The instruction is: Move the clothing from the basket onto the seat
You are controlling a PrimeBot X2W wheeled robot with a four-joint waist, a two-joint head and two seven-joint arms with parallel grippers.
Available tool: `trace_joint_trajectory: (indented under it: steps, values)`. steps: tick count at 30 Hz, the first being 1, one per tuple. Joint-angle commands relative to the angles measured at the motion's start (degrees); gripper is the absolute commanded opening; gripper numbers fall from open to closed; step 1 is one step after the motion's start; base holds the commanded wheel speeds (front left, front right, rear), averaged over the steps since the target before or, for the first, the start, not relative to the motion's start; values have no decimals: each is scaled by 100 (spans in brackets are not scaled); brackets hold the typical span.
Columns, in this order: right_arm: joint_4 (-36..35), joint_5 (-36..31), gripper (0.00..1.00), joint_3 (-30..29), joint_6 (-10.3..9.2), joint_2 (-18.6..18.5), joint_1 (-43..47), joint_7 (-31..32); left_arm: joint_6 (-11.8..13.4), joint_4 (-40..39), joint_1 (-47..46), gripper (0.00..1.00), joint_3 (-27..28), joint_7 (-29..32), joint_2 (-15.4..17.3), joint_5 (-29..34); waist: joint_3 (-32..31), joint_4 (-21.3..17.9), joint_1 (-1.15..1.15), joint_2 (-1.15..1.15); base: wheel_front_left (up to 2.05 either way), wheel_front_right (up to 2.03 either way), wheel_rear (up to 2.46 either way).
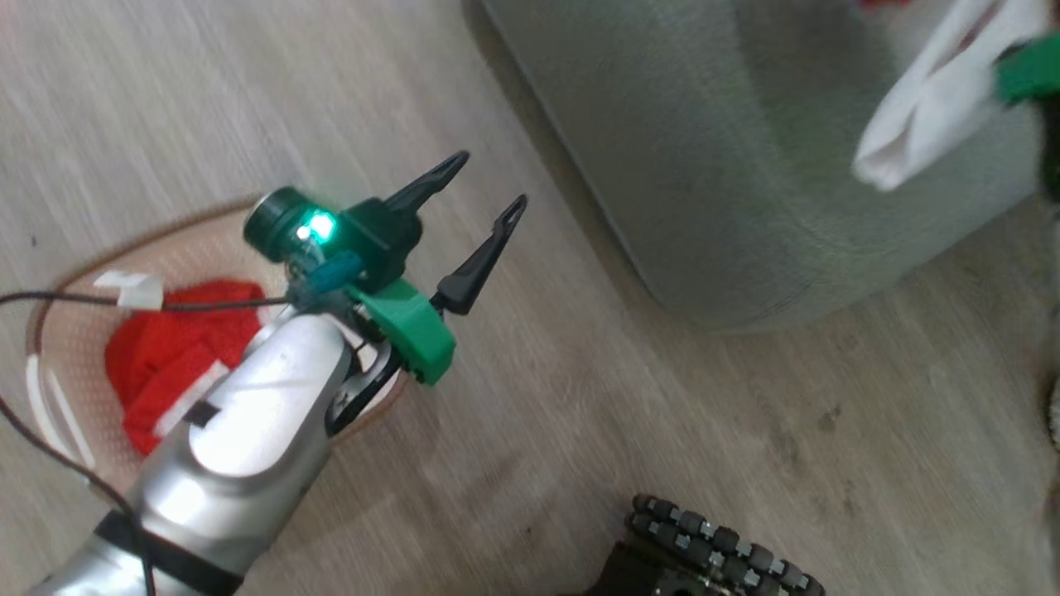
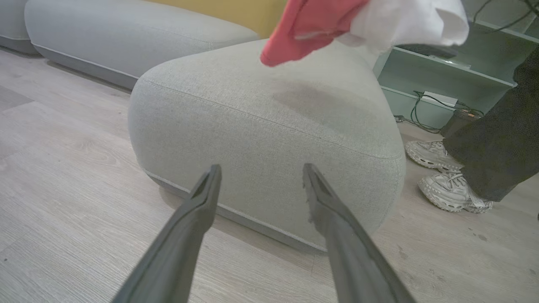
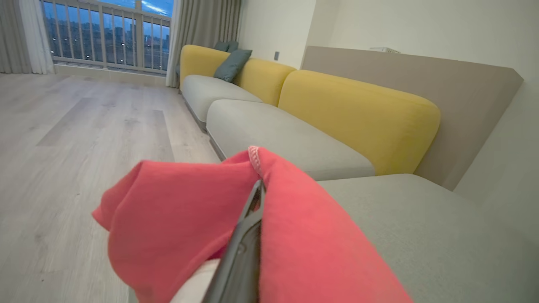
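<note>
Pale grey wood-look plank floor (image 3: 84, 126). Long sofa (image 3: 294, 139): grey cushions, yellow backrests (image 3: 358, 113), teal pillow (image 3: 232, 64) at far end. Cream wall (image 3: 421, 25), taupe panel (image 3: 400, 71) behind sofa. Window (image 3: 105, 33) with railing, dusk-blue city outside; curtains (image 3: 202, 25) beside. Pale green shelf unit (image 2: 442, 71), cables (image 2: 421, 113) below.

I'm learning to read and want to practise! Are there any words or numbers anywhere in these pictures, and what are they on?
No words or numbers can be read in these pictures.
White handle on the basket: no writing shows, and the view is blurred.
White box by the cables: too small to read.
The person's shoes: no brand can be made out.
</note>
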Motion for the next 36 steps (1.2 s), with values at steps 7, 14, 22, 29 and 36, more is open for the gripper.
trace_joint_trajectory:
  steps: [7, 14, 22, 29, 36]
  values:
    - [677, -416, 0, -1142, -1, -473, -1185, -53, -6, -407, -657, 100, -224, -29, 171, -70, 1015, 838, -1, 0, 0, 0, 0]
    - [1152, -948, 0, -2098, -1, -958, -2146, 211, -6, -650, -884, 100, -223, -29, 414, -208, 1654, 1320, -1, 0, 0, 0, 0]
    - [1452, -1541, 0, -3203, -1, -1001, -2353, 424, -6, -814, -928, 100, -163, -29, 641, -270, 2058, 1710, -1, 0, 0, 0, 0]
    - [1749, -1899, 84, -3842, -1, -803, -1734, 161, -6, -880, -803, 100, -115, -29, 636, -287, 2071, 1826, -1, 0, 0, 0, 0]
    - [2112, -1735, 100, -3489, -1, -613, -980, -32, -6, -788, -610, 100, -50, -29, 543, -325, 1740, 1789, -1, 0, 0, 0, 0]
